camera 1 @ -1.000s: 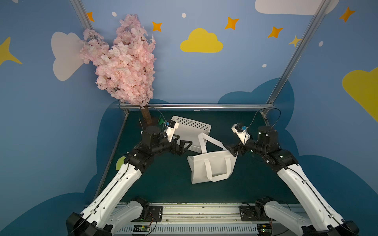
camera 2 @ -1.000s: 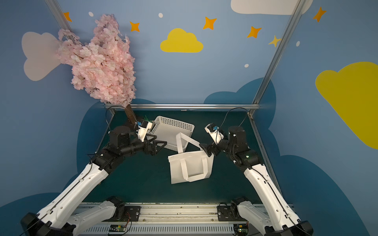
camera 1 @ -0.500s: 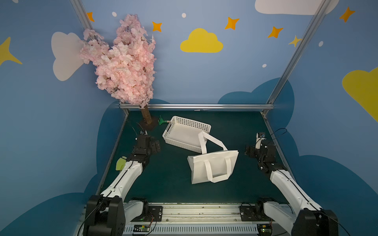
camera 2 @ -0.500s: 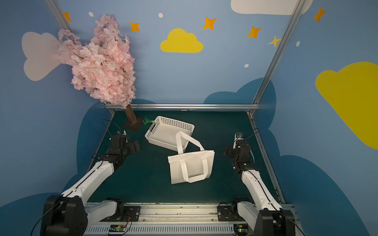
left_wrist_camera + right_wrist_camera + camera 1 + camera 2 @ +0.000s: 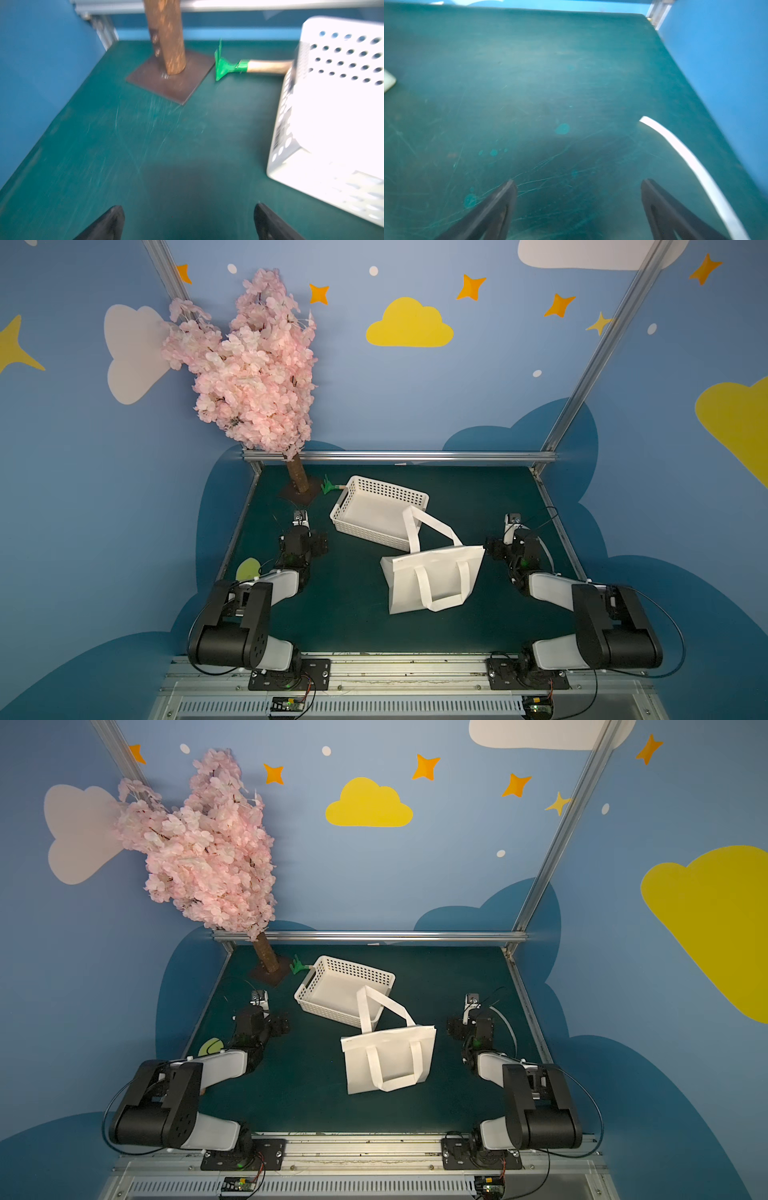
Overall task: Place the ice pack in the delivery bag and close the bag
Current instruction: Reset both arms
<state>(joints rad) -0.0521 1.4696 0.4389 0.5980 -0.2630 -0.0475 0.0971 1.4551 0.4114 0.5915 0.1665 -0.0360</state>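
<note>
The white delivery bag (image 5: 440, 576) (image 5: 390, 1056) sits mid-table in both top views. One loop handle arches up toward the basket and the other lies on its front face. No silver lining shows. The ice pack is not visible in any view. My left gripper (image 5: 321, 545) (image 5: 189, 218) is low over the mat at the left and open, with only bare mat between its fingers. My right gripper (image 5: 492, 549) (image 5: 577, 191) is low at the bag's right side, apart from it. It is open with nothing between its fingers.
A white perforated basket (image 5: 390, 489) (image 5: 342, 58) stands behind the bag, its inside plain white. A green-headed tool with a wooden handle (image 5: 328, 487) (image 5: 226, 66) lies by the pink tree's trunk (image 5: 297, 477). A yellow-green disc (image 5: 248, 568) lies at the left edge. A flat white cable (image 5: 685, 153) curves beside the right gripper.
Both arms have pulled back from over the bag and basket and folded down low at the table's left and right sides. Both grippers stayed open. The bag has not moved.
</note>
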